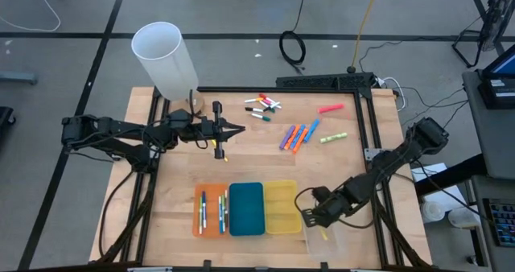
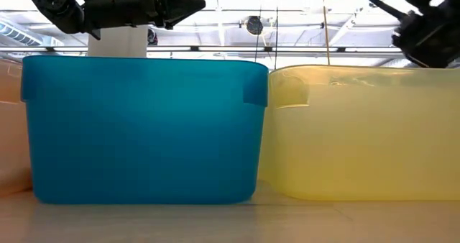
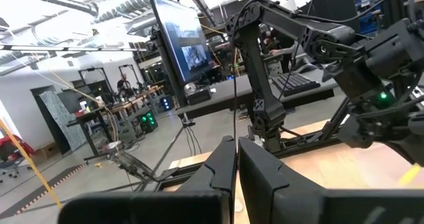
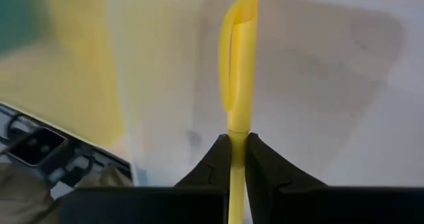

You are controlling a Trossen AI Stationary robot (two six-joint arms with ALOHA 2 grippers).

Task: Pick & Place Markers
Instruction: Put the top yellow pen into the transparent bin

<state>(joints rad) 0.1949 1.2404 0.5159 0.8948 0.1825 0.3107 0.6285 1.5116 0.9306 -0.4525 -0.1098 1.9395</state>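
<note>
- Nearest the low camera stand the blue tray [image 2: 144, 128] and the yellow tray [image 2: 359, 131], side by side on the tabletop [image 1: 265, 159], walls almost touching.
- From above, the orange tray [image 1: 211, 210] sits on the blue one's far side from the yellow and already has a few markers lying in it; a clear tray [image 1: 330, 236] lies just beyond the yellow tray.
- Right end effector [image 4: 237, 148] is clenched on a yellow marker [image 4: 238, 71], which sticks out past the fingertips and hangs over the clear tray's floor, with the yellow tray just beside it.
- Left end effector [image 1: 238, 129] hovers over the tabletop's middle, pinched shut with nothing visible between its fingers [image 3: 222, 168]; a small yellow bit lies on the wood just beneath that arm.
- Loose markers wait on the far half of the tabletop: a mixed cluster [image 1: 262, 106], a fanned group of orange, purple and blue [image 1: 298, 136], a pink one [image 1: 331, 109] and a yellow-green one [image 1: 333, 137].
- A tall white tube [image 1: 165, 59] stands at the far left corner.
- Step in hand, as I judge it: placing the yellow marker.
- Next move calls for checking which tray it sits over, since yellow would suggest the yellow tray, then lowering and letting go so it lands flat inside.
- After that, the left arm looks best placed to reach the loose groups.
</note>
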